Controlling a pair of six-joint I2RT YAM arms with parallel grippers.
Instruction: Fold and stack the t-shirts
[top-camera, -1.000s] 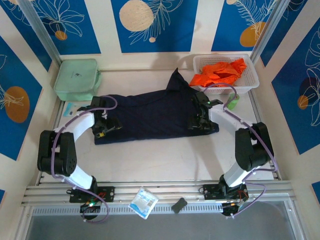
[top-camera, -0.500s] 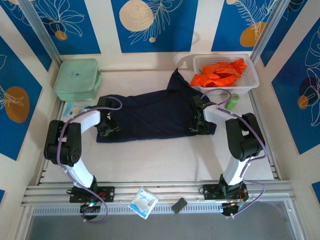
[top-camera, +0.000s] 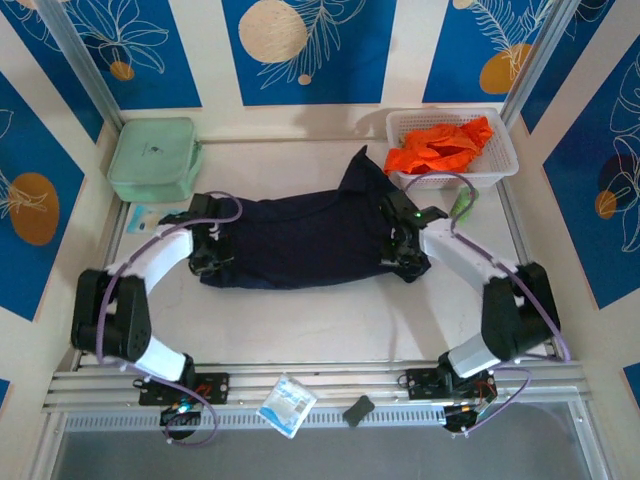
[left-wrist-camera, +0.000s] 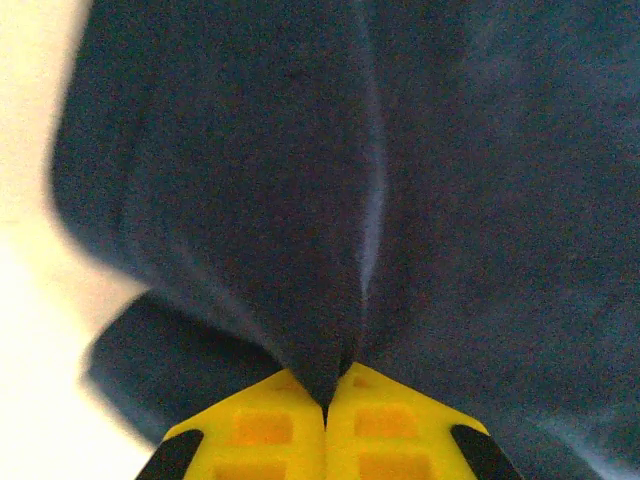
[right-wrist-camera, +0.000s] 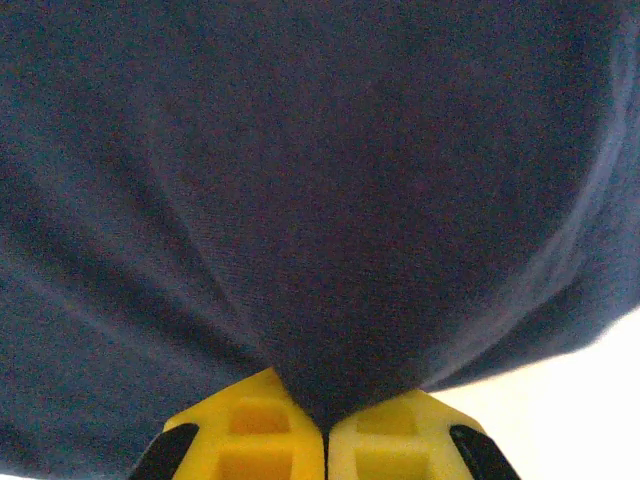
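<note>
While flat, navy t-shirt (top-camera: 305, 238) lengthwise left-right

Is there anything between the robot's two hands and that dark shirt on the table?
Nothing visible stands between them. The left hand and the right hand are each shut on a pinch of the navy shirt, one at each end. The orange shirt lies in the white basket, off to the far right.

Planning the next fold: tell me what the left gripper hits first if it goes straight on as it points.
The navy t-shirt: the left gripper is shut on a fold of it, and more of that cloth seems to lie straight ahead.
</note>
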